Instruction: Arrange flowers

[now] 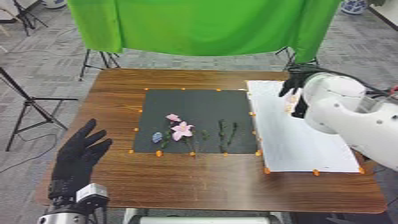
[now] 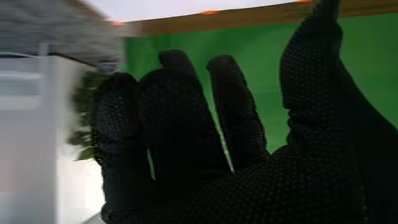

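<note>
Pink flowers [image 1: 181, 131], a blue bloom [image 1: 157, 137] and green stems [image 1: 223, 136] lie separately across the dark mat's [image 1: 191, 102] 5-to-8 o'clock, probably for easy picking. The right hand [image 1: 304, 80], extended and apparently empty, is near 12 o'clock on the white sheet [image 1: 306, 150], likely the arranging ground. The left hand [image 1: 73, 162], relaxed and unladen at the counter's [image 1: 204, 192] 8 o'clock, leaves working room.

- Table [image 1: 178, 190]: brown wood, smooth, faintly glossy.
- Dark sheet [image 1: 182, 102] on the table: smooth, matt.
- White sheet [image 1: 306, 150] on the table: smooth, paper-like.
- Curtain [image 1: 204, 30] beyond the table: green cloth, matt, in soft folds.
- Carpet [image 1: 49, 60] around the table: grey, matt, rough.
- Right hand [image 1: 303, 82] over the table: black fabric glove, matt, dotted with raised-looking specks.
</note>
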### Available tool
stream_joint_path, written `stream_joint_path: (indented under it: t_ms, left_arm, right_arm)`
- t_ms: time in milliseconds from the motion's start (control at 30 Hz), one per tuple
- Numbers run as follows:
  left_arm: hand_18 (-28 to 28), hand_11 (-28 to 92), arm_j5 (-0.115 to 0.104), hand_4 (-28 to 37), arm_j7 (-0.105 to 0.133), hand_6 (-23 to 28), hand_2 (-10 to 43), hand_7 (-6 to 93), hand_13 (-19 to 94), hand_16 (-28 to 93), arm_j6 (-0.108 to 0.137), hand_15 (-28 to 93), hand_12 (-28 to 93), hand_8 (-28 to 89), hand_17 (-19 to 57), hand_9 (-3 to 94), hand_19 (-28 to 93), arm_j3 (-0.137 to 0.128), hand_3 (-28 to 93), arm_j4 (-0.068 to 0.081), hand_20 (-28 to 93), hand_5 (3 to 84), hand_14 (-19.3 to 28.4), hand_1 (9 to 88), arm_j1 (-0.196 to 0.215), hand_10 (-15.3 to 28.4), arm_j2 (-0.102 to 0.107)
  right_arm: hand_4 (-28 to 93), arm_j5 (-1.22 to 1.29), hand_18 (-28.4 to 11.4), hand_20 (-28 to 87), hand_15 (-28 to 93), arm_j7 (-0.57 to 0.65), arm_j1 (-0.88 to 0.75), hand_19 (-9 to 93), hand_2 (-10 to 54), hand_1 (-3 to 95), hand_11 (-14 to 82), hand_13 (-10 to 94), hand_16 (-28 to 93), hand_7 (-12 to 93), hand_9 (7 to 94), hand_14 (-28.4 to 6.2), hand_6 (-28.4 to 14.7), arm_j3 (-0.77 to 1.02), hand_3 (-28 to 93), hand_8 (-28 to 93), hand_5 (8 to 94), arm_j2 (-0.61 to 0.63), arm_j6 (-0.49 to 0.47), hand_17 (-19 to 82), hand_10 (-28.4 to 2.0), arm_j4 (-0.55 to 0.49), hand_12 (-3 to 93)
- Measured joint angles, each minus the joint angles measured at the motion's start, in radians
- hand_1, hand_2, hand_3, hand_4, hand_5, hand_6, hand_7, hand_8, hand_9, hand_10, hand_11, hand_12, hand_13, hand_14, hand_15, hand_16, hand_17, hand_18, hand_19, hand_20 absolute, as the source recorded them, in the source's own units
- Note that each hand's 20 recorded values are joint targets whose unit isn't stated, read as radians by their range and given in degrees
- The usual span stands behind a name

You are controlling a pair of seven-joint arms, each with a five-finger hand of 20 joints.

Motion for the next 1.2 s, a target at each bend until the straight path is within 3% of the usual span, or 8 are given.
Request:
stream_joint_path:
  t_ms: [533, 833, 1067, 1200]
  left_arm:
    - [19.3, 32, 0.0, -22.8, 0.002, 8.5, 6.8, 12.0, 22, -13, -0.013, 63, 12, -9, -10.2, 31.4, 44, 0.01, 65, 0.004, 16, 36.2, 24.4, 29.0, -0.018, 17.9, -0.001]
    - [19.2, 32, 0.001, -22.6, 0.002, 8.6, 6.9, 12.1, 22, -13, -0.02, 63, 12, -9, -10.2, 31.4, 44, 0.011, 64, 0.011, 16, 36.2, 24.6, 29.2, -0.027, 17.9, -0.005]
    - [19.2, 32, -0.028, -22.6, 0.029, 8.5, 6.8, 12.1, 22, -13, -0.019, 63, 12, -9, -10.2, 31.4, 44, 0.032, 65, 0.014, 16, 36.1, 24.5, 29.2, -0.042, 17.9, 0.024]
    - [19.3, 32, -0.032, -22.6, 0.033, 8.5, 6.8, 11.9, 22, -13, -0.019, 64, 12, -9, -10.2, 31.4, 44, 0.032, 65, 0.015, 16, 36.1, 24.6, 29.2, -0.044, 17.9, 0.032]
  right_arm:
    - [-24, 0.019, -19.5, 20, 82, 0.002, -0.045, 93, -7.2, 39.3, 16.3, 73, 13, 20, 57.5, -5.6, -3.4, 0.009, 76, -11, 50.3, -0.001, 0.02, 44, -17.4, 0.063, 14.2]
    - [-24, 0.039, -19.8, 24, 83, 0.0, -0.067, 93, -7.3, 39.7, 17.4, 75, 14, 18, 60.7, -4.9, -0.8, 0.01, 76, -12, 45.4, -0.057, 0.011, 45, -16.7, 0.123, 14.4]
    - [-25, 0.057, -20.0, 24, 83, 0.005, -0.084, 93, -7.2, 39.7, 18.0, 75, 14, 17, 61.4, -4.8, -0.4, 0.031, 77, -12, 45.0, -0.115, -0.039, 45, -16.6, 0.169, 14.5]
    - [-25, 0.062, -19.9, 24, 83, 0.01, -0.094, 93, -7.1, 39.8, 18.0, 75, 14, 18, 61.3, -4.8, -0.5, 0.033, 76, -12, 46.8, -0.129, -0.042, 45, -16.6, 0.178, 14.5]
